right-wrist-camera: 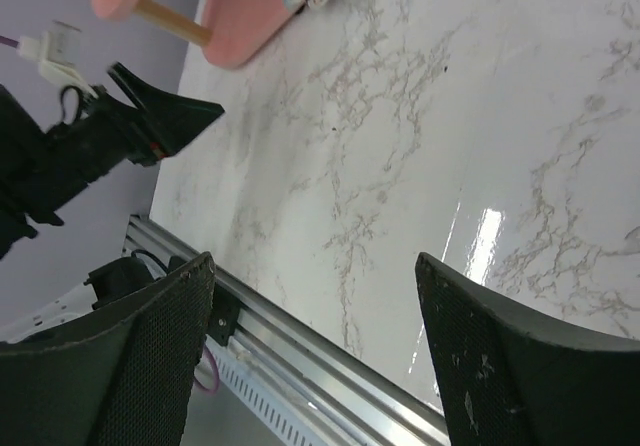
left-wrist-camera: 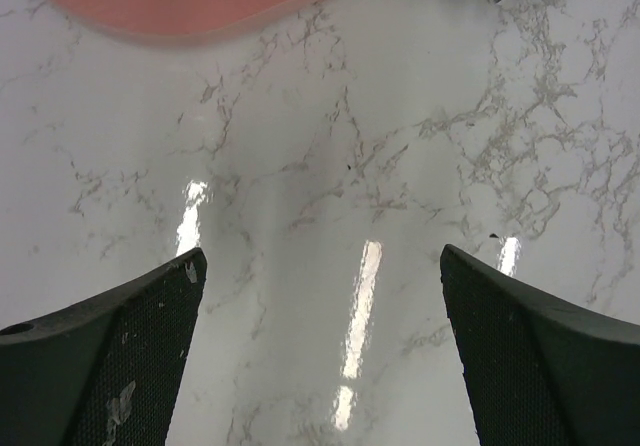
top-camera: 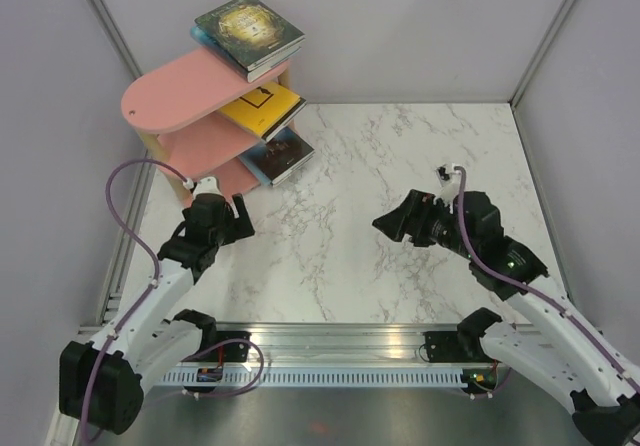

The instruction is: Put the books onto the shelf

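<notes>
Books point(top-camera: 250, 28) fill all three tiers of my pink shelf point(top-camera: 170, 101) in the far left corner of the table point(top-camera: 420, 156). A dark, gold-patterned cover tops a stack up high, a yellow book point(top-camera: 262, 109) lies on the middle tier and a dark book point(top-camera: 285, 154) lies on the lowest, all jutting past the boards. The left gripper point(left-wrist-camera: 322, 254) hangs near the bottom tier and the right gripper point(right-wrist-camera: 312, 258) well apart; both gape, holding nothing.

Jaws spread, empty: left tool point(left-wrist-camera: 322, 256), right tool point(right-wrist-camera: 315, 261).
</notes>
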You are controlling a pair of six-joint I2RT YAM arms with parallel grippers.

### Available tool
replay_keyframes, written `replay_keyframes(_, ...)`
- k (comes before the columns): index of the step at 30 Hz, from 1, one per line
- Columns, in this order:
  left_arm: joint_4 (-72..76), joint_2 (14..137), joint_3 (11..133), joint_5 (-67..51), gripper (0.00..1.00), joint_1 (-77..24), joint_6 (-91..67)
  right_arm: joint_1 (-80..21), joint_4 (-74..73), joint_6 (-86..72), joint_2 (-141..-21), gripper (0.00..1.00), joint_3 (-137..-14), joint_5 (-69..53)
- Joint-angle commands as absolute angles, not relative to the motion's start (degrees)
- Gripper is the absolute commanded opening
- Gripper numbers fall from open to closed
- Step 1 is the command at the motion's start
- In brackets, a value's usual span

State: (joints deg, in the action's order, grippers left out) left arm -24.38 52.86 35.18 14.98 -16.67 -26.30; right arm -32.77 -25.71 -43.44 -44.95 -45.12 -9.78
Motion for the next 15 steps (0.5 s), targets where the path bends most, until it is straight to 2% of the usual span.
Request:
replay_keyframes(1, -4.26, 49.32, 27.62, 15.65, 1.0, -16.17, -19.0, -32.52, -25.4, -40.7, -39.31, 0.85, -45.09, -4.05)
replay_keyframes(3, 8.04, 48.96, 20.96, 14.77, 1.0, -16.08, -14.61, -32.69, -26.8, -40.43, -38.15, 0.87, -44.83, -2.12)
replay_keyframes(8, 16.5, 56.31, 21.88, 14.33, 1.0, -13.8, -10.74, -32.69, -29.26, -41.22, -37.62, 0.86, -45.26, -1.32)
replay_keyframes(12, 18.64, 61.42, 24.51, 14.07, 1.0, -10.38, -9.5, -32.69, -30.14, -40.17, -38.41, 0.81, -47.89, -0.35)
replay_keyframes(15, 16.35, 62.84, 23.83, 14.5, 1.0, -8.09, -6.95, -32.69, -32.42, -39.55, -39.99, 0.85, -50.61, -0.35)
